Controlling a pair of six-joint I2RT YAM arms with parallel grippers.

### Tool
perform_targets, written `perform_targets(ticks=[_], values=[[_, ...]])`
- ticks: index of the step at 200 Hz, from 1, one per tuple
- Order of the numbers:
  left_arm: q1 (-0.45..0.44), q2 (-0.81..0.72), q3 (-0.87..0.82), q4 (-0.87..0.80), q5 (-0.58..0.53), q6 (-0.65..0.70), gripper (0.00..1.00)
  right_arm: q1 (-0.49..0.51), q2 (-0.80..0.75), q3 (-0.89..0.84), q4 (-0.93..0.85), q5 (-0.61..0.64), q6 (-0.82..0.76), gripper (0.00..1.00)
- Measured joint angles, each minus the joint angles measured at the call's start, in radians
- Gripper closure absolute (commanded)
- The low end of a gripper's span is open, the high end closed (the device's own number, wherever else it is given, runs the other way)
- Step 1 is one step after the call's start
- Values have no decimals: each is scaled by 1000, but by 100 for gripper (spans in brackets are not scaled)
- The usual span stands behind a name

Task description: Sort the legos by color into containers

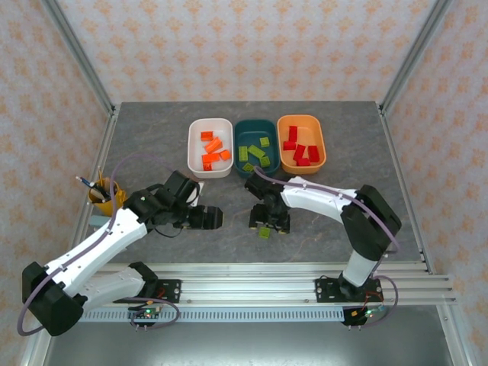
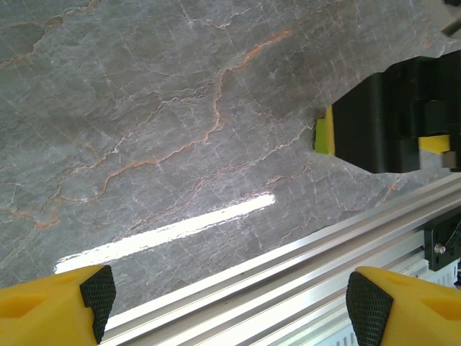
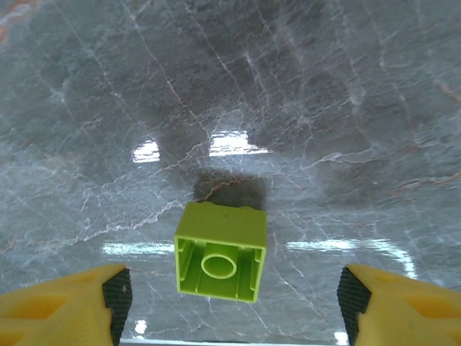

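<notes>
One yellow-green lego [image 3: 220,251] lies tipped on the grey table, its hollow underside facing the right wrist camera. My right gripper [image 3: 230,303] is open above it, a finger on each side and not touching it. From above, this lego [image 1: 264,232] sits just below the right gripper [image 1: 268,221]. The white bin [image 1: 192,152] holds orange legos, the dark teal bin [image 1: 238,156] holds green ones, and the orange bin [image 1: 320,145] holds red ones. My left gripper [image 1: 207,219] hovers open and empty over bare table, and the green lego's edge [image 2: 324,137] shows in its wrist view.
A yellow pen cup [image 1: 99,197] stands at the left table edge behind the left arm. An aluminium rail [image 1: 290,268] runs along the near edge, close under both grippers. The right gripper's black body [image 2: 392,119] sits at the right of the left wrist view.
</notes>
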Motion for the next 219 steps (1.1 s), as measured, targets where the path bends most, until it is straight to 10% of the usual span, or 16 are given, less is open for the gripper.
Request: perform_targets(ticks=[116,219], values=[[0,-76,-42,-2,6,-40,14,8,51,-34,72,-2,82,67],[-6,-73,125,-2,-85,-78,14,-98,23,235,-28,96,-38,72]])
